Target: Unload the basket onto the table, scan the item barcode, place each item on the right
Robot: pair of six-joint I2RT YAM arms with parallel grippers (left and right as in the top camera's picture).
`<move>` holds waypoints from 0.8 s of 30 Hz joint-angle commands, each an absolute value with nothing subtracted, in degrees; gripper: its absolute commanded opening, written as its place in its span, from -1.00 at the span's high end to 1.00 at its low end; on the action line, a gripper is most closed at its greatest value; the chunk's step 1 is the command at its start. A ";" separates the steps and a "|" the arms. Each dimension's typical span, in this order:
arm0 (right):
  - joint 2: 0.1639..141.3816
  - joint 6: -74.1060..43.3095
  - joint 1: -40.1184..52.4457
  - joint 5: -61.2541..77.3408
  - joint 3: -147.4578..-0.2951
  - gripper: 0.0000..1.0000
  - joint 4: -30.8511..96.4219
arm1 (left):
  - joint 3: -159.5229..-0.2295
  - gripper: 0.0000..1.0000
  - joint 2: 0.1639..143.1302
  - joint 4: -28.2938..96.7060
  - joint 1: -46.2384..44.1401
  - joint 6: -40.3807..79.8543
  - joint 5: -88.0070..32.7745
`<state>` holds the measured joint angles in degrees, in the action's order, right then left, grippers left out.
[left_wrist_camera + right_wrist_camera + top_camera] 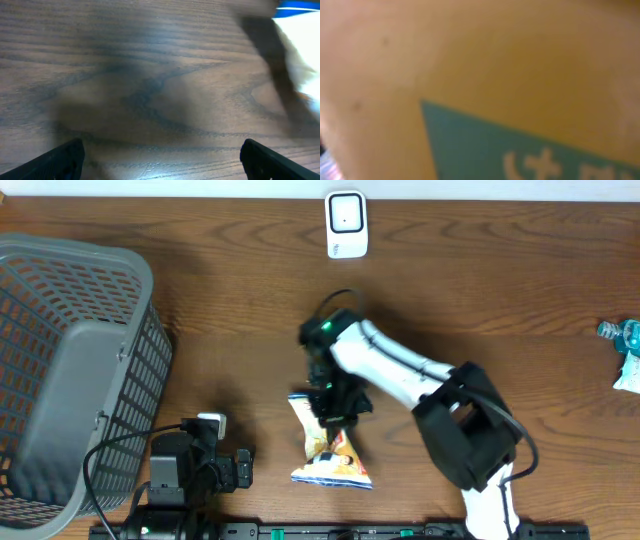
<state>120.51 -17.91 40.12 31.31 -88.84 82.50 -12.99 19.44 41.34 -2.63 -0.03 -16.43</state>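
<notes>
1. Brown wood worktop [500, 290], overhead view: the snack bag [332, 460] lies near the front edge, about midway along it. The right gripper [330, 408] is down on the bag's middle, jaws pressed together on what looks like a thin pinch of film. The white scanner [346, 225] stands at the far edge, well apart from the bag. A pinch on so little slack film could slide off during the lift, dropping the bag short of the scanner. The barcode is not visible, so it may end up facing away from the reader. The grey basket [150, 370] by the left edge is out of the likely path.

2. Left wrist view: the left gripper [162, 162] hangs over bare wood, fingers [65, 157] spread wide, holding nothing. The bag's blurred edge shows at the upper right, nearby. A sideways swing of the bag could brush this arm.

3. Right wrist view: yellow film and a teal patch [520, 150] with white lettering fill the frame, out of focus. The fingers are hidden, so the depth of the grip cannot be judged.
</notes>
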 commanded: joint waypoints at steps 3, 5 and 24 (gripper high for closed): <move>118.37 -13.52 33.04 52.38 -91.13 0.98 92.84 | -13.30 -0.99 19.29 41.32 -2.50 -0.38 -16.93; 118.37 -15.38 31.24 53.78 -91.13 0.98 95.11 | -13.30 -0.99 19.29 41.32 -2.50 -0.40 -16.93; 118.37 -10.61 23.29 55.51 -91.07 0.98 94.43 | -13.30 -0.99 19.29 41.32 -2.50 -0.40 -16.93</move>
